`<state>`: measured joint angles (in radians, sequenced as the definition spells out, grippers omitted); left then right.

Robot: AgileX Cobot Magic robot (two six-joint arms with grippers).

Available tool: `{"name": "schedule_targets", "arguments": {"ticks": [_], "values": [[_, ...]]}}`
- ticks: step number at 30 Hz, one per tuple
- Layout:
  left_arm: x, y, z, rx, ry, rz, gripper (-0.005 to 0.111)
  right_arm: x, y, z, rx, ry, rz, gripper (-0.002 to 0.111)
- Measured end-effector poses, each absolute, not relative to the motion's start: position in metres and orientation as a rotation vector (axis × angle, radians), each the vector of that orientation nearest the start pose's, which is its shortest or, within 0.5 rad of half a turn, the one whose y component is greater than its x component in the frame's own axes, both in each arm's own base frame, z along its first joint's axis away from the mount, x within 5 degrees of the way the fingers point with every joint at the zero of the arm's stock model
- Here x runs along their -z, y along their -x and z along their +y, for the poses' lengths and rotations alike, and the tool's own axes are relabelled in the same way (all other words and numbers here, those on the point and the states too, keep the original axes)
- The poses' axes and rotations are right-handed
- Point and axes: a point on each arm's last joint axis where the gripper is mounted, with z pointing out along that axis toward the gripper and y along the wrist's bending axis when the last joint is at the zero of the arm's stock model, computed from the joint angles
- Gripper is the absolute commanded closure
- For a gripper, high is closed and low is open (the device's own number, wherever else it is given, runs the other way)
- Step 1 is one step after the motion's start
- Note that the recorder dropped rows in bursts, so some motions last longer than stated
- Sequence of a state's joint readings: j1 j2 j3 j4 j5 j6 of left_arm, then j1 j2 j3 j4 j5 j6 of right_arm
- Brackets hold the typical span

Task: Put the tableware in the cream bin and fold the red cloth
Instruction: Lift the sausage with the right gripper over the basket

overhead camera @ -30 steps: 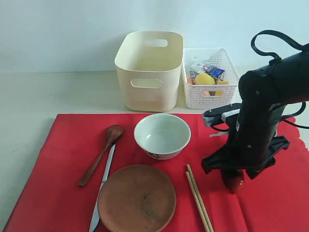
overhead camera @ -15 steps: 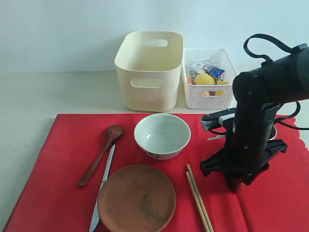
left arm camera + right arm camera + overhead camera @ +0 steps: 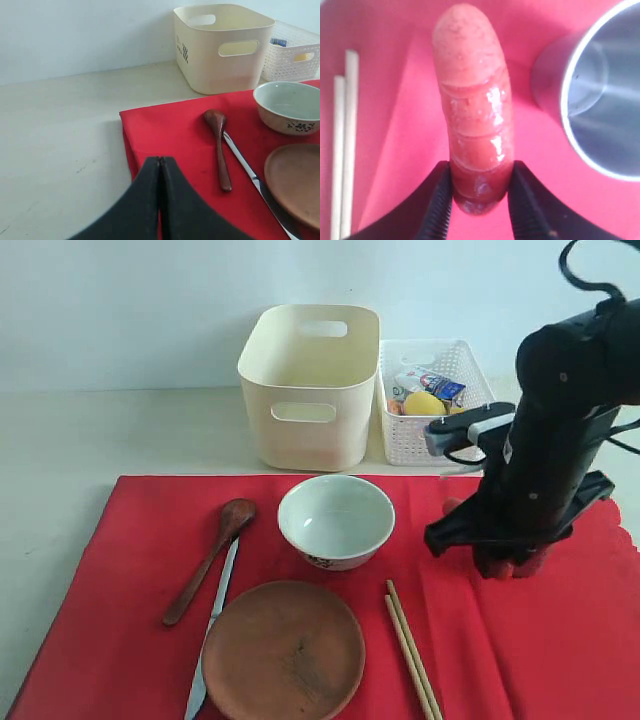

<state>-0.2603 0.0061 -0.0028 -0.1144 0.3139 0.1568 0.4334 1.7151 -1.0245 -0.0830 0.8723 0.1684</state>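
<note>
A glossy sausage [image 3: 475, 110] is clamped between my right gripper's [image 3: 479, 190] jaws, held above the red cloth [image 3: 120, 620] beside the steel cup [image 3: 605, 100]. In the exterior view that arm [image 3: 540, 470] hides the cup. On the cloth lie the white bowl [image 3: 335, 520], brown plate [image 3: 283, 650], wooden spoon [image 3: 210, 558], silver knife [image 3: 212, 625] and chopsticks [image 3: 410, 650]. The cream bin [image 3: 310, 385] stands behind the cloth. My left gripper [image 3: 160, 165] is shut and holds nothing, hovering in front of the cloth.
A white perforated basket [image 3: 432, 400] with a lemon [image 3: 424, 403], a small carton and other food stands right of the cream bin. Bare pale tabletop [image 3: 60, 140] stretches left of the cloth. A wall runs behind the bins.
My right arm has risen, carrying the sausage up off the cloth. The tableware has not moved.
</note>
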Motion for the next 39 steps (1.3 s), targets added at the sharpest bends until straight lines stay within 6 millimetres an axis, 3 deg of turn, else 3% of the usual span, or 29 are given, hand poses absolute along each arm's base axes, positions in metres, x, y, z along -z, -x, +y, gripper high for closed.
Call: {"name": "schedule_targets", "arguments": {"ticks": [11, 21, 28, 39], "values": [[-0.186, -0.052, -0.017, 0.183, -0.302, 1.777, 0.107, -0.245, -0.269, 0.118, -0.050, 0.462, 2.730, 0.108], [-0.186, -0.052, -0.017, 0.183, -0.302, 1.777, 0.107, -0.261, -0.275, 0.122, -0.128, 0.434, 2.566, 0.108], [-0.186, -0.052, -0.017, 0.183, -0.302, 1.777, 0.107, -0.280, -0.292, 0.124, -0.203, 0.356, 2.440, 0.108], [-0.186, -0.052, -0.017, 0.183, -0.302, 1.777, 0.107, -0.293, -0.344, 0.114, -0.209, 0.248, 2.377, 0.108]]}}
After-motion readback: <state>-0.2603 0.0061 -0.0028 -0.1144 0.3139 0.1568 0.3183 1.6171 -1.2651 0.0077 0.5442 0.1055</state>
